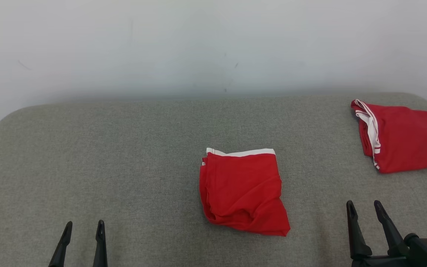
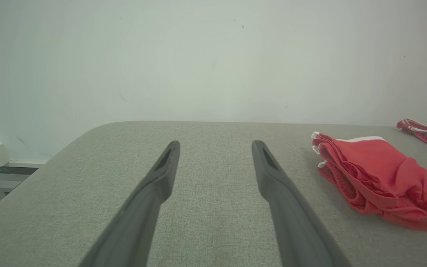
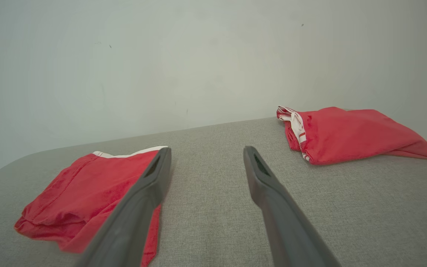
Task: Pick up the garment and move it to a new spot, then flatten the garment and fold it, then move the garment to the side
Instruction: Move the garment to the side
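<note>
Red, white-trimmed garment in a rumpled square

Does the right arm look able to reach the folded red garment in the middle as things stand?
Probably yes. The right gripper is open and empty, just right of the folded garment, with only bare grey surface between them. The other red garment lies farther back, off that path.

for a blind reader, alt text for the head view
A folded red garment with a white band lies centred on a grey fabric surface; a second red garment sits far right. The left gripper and right gripper sit low, fingers apart, empty.
</note>
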`<state>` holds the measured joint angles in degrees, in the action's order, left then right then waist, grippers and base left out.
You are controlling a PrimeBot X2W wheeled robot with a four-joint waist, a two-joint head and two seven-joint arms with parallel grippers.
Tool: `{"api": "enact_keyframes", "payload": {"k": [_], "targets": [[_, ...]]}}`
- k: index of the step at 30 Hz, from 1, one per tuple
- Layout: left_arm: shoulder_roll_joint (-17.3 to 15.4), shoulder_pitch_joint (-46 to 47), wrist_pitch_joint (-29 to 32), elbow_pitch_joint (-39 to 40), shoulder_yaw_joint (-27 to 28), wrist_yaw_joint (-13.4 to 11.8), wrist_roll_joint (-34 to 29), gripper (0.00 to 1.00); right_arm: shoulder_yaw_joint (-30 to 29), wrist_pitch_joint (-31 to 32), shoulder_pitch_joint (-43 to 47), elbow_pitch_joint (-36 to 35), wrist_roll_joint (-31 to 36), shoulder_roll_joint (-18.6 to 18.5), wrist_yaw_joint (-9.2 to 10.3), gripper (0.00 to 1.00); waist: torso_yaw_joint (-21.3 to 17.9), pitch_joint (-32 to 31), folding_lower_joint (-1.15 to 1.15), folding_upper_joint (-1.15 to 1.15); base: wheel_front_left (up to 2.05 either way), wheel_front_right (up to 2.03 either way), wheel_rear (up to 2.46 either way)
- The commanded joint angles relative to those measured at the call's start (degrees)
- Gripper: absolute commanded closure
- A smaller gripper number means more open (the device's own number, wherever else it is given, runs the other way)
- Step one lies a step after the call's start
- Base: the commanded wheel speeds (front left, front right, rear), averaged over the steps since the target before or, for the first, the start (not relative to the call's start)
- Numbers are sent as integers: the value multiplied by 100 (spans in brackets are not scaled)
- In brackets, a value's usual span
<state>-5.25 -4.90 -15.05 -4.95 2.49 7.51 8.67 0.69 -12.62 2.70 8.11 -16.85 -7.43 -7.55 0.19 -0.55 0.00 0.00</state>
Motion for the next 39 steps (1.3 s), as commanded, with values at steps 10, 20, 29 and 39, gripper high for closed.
{"api": "enact_keyframes", "payload": {"k": [10, 20, 29, 39], "targets": [[9, -70, -16, 3, -8, -8, 4, 0, 59, 43, 35, 42, 57, 8, 16, 0, 13, 14, 0, 0, 0, 0, 0], [55, 177, -16, -50, -159, -7, 26, 0, 341, 375, -663, 283, 171, -234, 16, 0, 311, 239, 0, 0, 0, 0, 0], [113, 427, -16, -79, -285, -7, 17, 0, 641, 801, -1725, 1217, 12, -346, 16, 0, 750, 612, 0, 0, 0, 0, 0], [174, 588, -16, -127, -313, -7, 24, 0, 974, 803, -2480, 2707, -256, -309, 16, 0, 978, 816, 0, 0, 0, 0, 0]]}}
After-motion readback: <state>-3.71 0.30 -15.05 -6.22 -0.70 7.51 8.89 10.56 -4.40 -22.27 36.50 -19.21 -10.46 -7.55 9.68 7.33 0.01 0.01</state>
